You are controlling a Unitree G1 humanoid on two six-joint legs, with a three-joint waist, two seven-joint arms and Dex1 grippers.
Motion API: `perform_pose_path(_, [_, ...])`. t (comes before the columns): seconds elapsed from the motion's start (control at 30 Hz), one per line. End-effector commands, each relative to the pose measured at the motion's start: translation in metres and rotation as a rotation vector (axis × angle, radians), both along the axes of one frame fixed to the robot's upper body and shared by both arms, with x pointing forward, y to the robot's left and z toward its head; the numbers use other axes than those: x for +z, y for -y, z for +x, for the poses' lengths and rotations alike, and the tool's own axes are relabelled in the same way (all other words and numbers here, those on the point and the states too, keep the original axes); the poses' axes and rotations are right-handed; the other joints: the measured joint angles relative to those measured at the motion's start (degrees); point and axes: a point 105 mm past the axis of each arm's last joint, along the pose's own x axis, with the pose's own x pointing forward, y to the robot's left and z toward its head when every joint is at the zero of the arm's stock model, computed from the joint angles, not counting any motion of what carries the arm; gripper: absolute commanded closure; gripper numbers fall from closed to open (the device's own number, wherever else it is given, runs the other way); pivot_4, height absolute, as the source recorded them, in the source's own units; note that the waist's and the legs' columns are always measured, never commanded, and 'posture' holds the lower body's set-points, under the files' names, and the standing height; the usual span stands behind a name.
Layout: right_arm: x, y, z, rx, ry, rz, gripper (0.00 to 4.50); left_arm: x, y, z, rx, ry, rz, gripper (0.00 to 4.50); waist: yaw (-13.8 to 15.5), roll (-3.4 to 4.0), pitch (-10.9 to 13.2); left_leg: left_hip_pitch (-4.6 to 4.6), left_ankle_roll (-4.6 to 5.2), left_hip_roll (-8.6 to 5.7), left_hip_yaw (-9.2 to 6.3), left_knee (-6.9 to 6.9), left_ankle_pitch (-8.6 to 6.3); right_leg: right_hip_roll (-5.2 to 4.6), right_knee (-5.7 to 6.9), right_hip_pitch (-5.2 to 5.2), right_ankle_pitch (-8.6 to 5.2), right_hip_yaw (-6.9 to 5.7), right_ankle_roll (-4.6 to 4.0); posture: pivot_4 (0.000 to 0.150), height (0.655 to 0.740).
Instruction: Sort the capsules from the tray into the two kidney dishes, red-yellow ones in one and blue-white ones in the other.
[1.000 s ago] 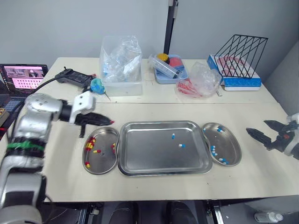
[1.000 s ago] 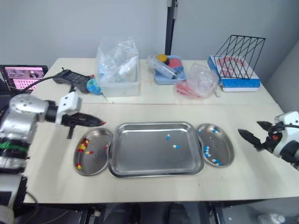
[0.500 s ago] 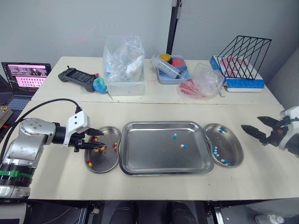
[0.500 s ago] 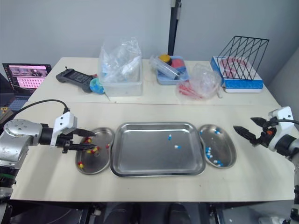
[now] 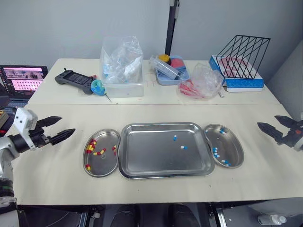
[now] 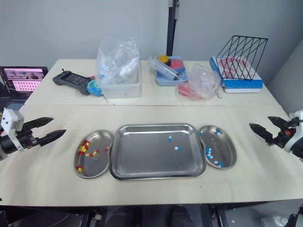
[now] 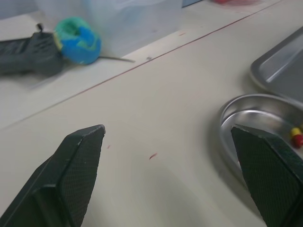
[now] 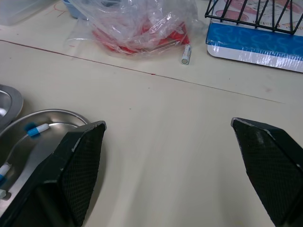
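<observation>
Tray (image 5: pixel 163 126) – two blue-white capsules (image 5: pixel 175 137), left dish (image 5: pixel 105 165) red-yellow capsules (image 5: pixel 90 148), right dish (image 5: pixel 233 147) blue-white, left gripper (image 5: pixel 66 125) and right gripper (image 5: pixel 267 121) spread wide, empty.

the worktop (image 5: pixel 156 111) is pale cream with a thin red line across it, and the tray (image 5: pixel 151 153), left kidney dish (image 5: pixel 105 164) and right kidney dish (image 5: pixel 235 149) are bare silver steel; the left one carries red-yellow capsules (image 5: pixel 91 146), the right one blue-white capsules (image 5: pixel 216 152), and two stray capsules (image 5: pixel 175 137) in the tray are blue-white too. the left hand (image 5: pixel 66 125) and right hand (image 5: pixel 266 121) are black, their fingers (image 7: pixel 80 161) marked with a fine cross-hatch grain. at the back are a black wire rack (image 5: pixel 244 54), a blue and white box (image 5: pixel 244 83), a green and blue ball (image 5: pixel 98 86), a black controller (image 5: pixel 73 78) and a clear bag (image 5: pixel 201 80) over red things.
</observation>
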Motion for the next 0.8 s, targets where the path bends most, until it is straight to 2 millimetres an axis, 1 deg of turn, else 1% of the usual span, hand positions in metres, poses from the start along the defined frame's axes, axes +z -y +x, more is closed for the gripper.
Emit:
perform_pose_path(0.03, [0.013,0.004,-0.002,-0.009,0.064,-0.012,0.00,0.008,-0.008,-0.004,0.025,0.056,0.026,0.03,0.1,0.00,0.0,0.00,-0.01,0.00,-0.01,0.00,0.00,-0.02,0.00,0.00,0.00,0.00,0.00,0.150,0.7400])
perform_pose_path(0.1, [0.012,0.004,-0.002,-0.009,0.064,-0.012,0.00,0.008,-0.008,-0.005,0.027,0.061,0.024,0.03,0.1,0.00,0.0,-0.01,-0.01,-0.01,-0.02,0.00,0.00,-0.05,0.00,0.00,0.00,-0.03,-0.01,0.150,0.7400])
perform_pose_path(0.23, [0.011,0.003,-0.002,-0.007,0.064,-0.012,0.00,0.011,-0.013,0.000,0.071,0.073,0.014,0.03,0.1,0.00,0.0,0.00,-0.02,0.00,-0.02,-0.01,0.00,-0.07,0.00,0.00,0.01,-0.04,-0.02,0.150,0.7400])
perform_pose_path(0.47, [0.014,0.001,-0.003,0.001,0.065,-0.015,0.00,0.014,-0.010,-0.002,0.047,0.097,0.027,0.03,0.0,0.00,0.0,0.01,-0.02,0.00,0.01,-0.03,0.00,-0.08,0.00,-0.02,0.02,-0.04,-0.04,0.150,0.7400])
perform_pose_path(0.6, [0.014,0.000,-0.003,0.013,0.054,-0.018,0.00,0.013,-0.005,-0.008,0.002,0.101,0.059,0.03,0.0,0.00,0.0,0.00,-0.02,0.00,0.00,-0.03,-0.01,-0.10,-0.01,-0.02,0.02,-0.05,-0.04,0.150,0.7400])
perform_pose_path(0.67, [0.014,0.000,-0.002,0.032,0.032,-0.025,0.00,0.017,-0.007,-0.014,0.001,0.111,0.055,0.03,-0.1,0.01,0.0,0.01,-0.02,0.00,0.01,-0.05,-0.01,-0.12,-0.01,-0.03,0.02,-0.05,-0.05,0.150,0.7400])
perform_pose_path(0.73, [0.019,-0.001,0.000,0.054,0.022,-0.033,0.00,0.018,-0.011,-0.022,0.005,0.101,0.040,0.03,-0.2,0.01,0.0,0.00,-0.03,0.02,0.02,-0.06,-0.01,-0.12,-0.01,-0.06,0.01,-0.05,-0.08,0.150,0.7400])
perform_pose_path(0.8, [0.022,-0.007,0.003,0.088,0.011,-0.040,0.00,0.018,-0.012,-0.027,0.004,0.096,0.011,0.03,-0.3,0.01,0.0,0.01,-0.03,0.02,0.03,-0.08,-0.01,-0.13,0.00,-0.08,-0.01,-0.05,-0.10,0.150,0.7400])
